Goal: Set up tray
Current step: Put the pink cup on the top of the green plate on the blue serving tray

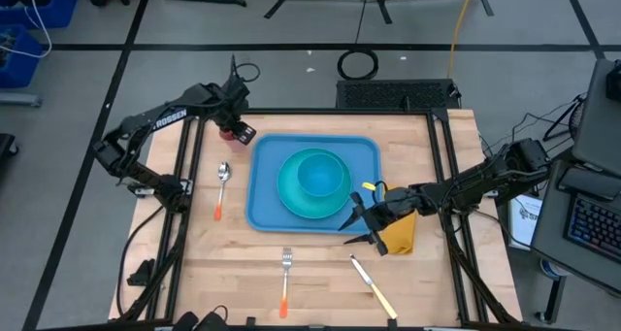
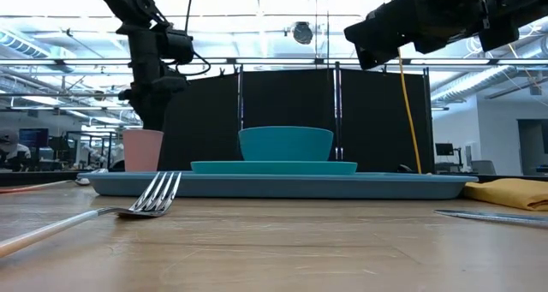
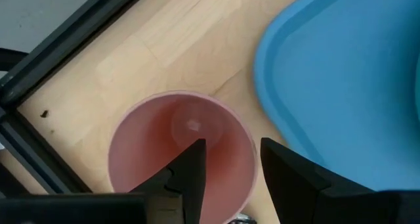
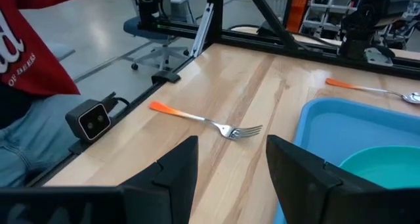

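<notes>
The light-blue tray [image 1: 264, 190] lies in the middle of the table, and on it a teal plate [image 1: 291, 200] carries a teal bowl [image 1: 320, 174]. A pink cup [image 3: 151, 145] stands upright on the wood just off the tray's far left corner [image 2: 143, 151]. My left gripper [image 3: 233, 145] points down over the cup [image 1: 233, 129], open, one finger inside and one outside it. My right gripper [image 4: 230, 152] hovers open above the tray's near right corner [image 1: 357, 215], pointing toward the table's left, with nothing between its fingers. My left gripper comes at the pink cup from above. One finger [image 3: 190, 175] is inside the cup and the other [image 3: 289, 178] is outside, with the tray-side rim wall [image 3: 251, 159] between them. The wall sits near the outer finger; whether either finger touches it I cannot tell. The cup stands on the table.
A yellow napkin [image 1: 398, 232] lies under my right arm beside the tray. A spoon [image 1: 222, 185] lies left of the tray, a fork [image 1: 285, 278] and a knife [image 1: 374, 287] near the front edge. A person in red [image 4: 26, 46] sits beyond that edge.
</notes>
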Robot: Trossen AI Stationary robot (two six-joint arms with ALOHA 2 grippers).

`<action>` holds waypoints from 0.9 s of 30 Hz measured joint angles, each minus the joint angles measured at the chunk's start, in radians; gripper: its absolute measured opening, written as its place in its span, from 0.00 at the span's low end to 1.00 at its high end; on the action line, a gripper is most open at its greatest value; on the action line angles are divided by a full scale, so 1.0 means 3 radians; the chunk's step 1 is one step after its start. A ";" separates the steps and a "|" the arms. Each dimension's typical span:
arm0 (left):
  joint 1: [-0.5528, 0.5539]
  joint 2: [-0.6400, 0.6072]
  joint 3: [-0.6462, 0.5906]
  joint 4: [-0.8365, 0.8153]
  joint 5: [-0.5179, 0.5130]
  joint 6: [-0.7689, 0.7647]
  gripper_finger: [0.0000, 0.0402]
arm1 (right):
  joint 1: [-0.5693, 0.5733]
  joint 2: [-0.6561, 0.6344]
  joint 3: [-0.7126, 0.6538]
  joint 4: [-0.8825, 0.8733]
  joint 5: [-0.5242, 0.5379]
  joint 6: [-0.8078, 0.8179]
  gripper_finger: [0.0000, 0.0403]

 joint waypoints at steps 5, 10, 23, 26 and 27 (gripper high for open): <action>-0.0001 0.0000 -0.0012 0.0008 0.0020 0.0000 0.37 | 0.0000 0.0000 -0.0001 -0.0001 0.0001 0.0000 0.42; 0.0000 0.0000 -0.0085 0.0033 -0.0001 -0.0001 0.37 | 0.0000 0.0000 -0.0001 0.0000 0.0001 0.0000 0.42; -0.0003 -0.0001 -0.0242 0.0209 0.0040 0.0066 0.37 | 0.0000 0.0000 -0.0003 0.0024 0.0005 0.0001 0.42; -0.0003 0.0000 -0.0242 0.0183 0.0018 0.0049 0.32 | 0.0000 0.0000 -0.0003 0.0024 0.0005 0.0001 0.42; -0.0003 0.0000 -0.0242 0.0182 0.0017 0.0040 0.29 | 0.0000 0.0000 -0.0003 0.0024 0.0005 0.0001 0.42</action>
